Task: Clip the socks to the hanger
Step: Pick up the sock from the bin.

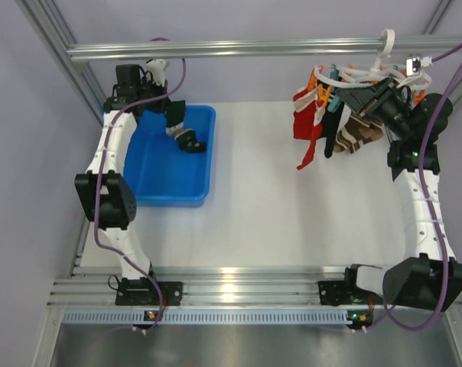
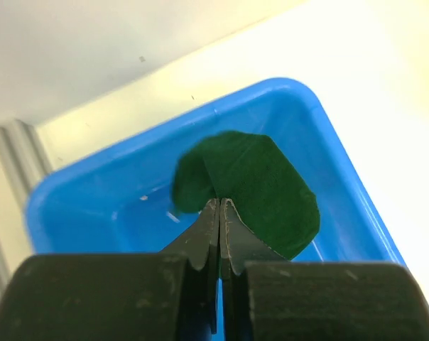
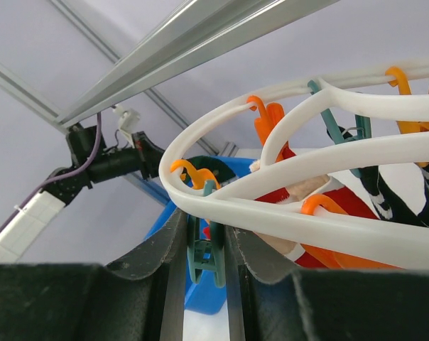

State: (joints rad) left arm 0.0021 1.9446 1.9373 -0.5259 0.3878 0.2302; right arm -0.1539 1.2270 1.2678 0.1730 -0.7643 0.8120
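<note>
L jaws clamped on green sock (image 2: 264, 185), R jaws pinching teal peg (image 3: 204, 259) on hanger (image 3: 328, 222).

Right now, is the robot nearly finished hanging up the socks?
Not finished. Done: red socks and others already hang from the hanger. In hand: the left gripper is shut on a green sock above the blue bin, and the right gripper grips a teal peg. Left: clipping that sock; I can't tell if more wait in the bin.
</note>
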